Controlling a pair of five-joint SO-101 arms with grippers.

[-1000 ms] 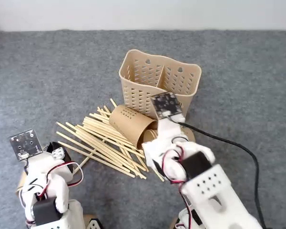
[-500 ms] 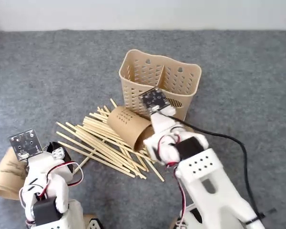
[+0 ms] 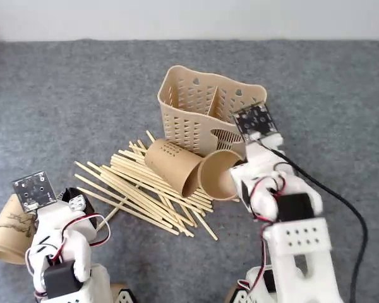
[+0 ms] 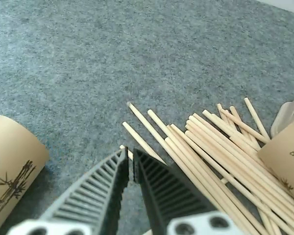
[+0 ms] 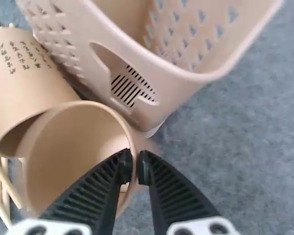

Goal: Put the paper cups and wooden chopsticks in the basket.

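Cup (image 5: pixel 73 147) rim seemingly inside right tool (image 5: pixel 131 168).

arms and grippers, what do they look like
The left arm and right arm are white plastic with black motors and red and white wires. A thick black cable trails from the right arm. The left gripper and right gripper have dark ridged fingers.

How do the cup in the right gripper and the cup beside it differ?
The gripped cup has its rim pinched by the right gripper; the neighbouring cup lies free on the chopsticks. The gripped cup shows its open mouth, the neighbouring cup its printed side. Both are tan paper.
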